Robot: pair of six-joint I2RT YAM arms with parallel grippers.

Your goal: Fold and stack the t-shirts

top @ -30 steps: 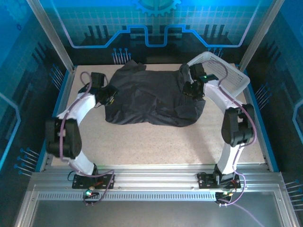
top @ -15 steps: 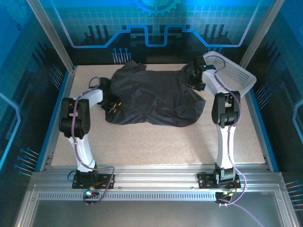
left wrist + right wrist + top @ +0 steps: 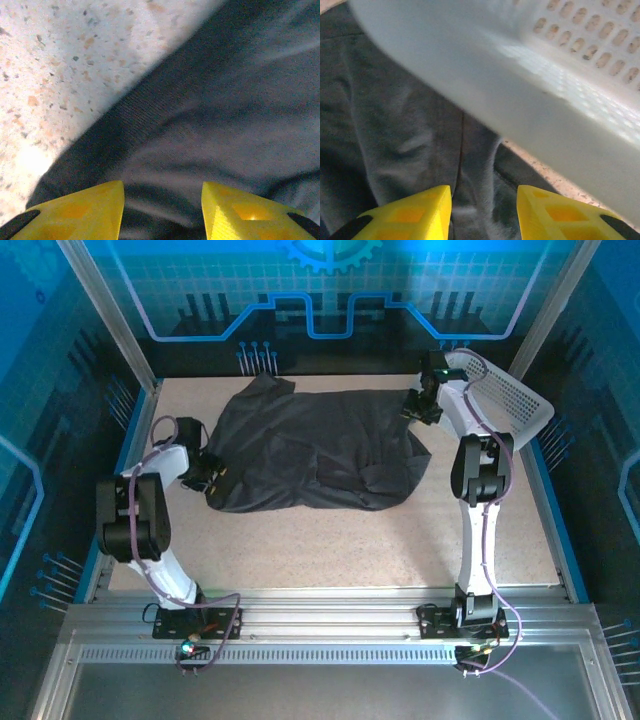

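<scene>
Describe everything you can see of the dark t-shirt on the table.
The t-shirt is plain charcoal-black soft cloth, no print, lying spread out but wrinkled on the speckled table, toward the far side. A ribbed hem shows in the left wrist view. The left gripper sits at its left edge and the right gripper at its far right corner, beside the white basket, fingers apart over cloth.

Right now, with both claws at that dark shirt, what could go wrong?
1. The right gripper sits at the far right corner of the t-shirt, close beside the white basket. It could knock or snag the basket.
2. The left gripper has only the shirt's left edge under its open fingers, so the cloth may slip out when they close.
3. The shirt lies wrinkled with its near hem bunched, so a fold made now would likely come out crooked.
</scene>
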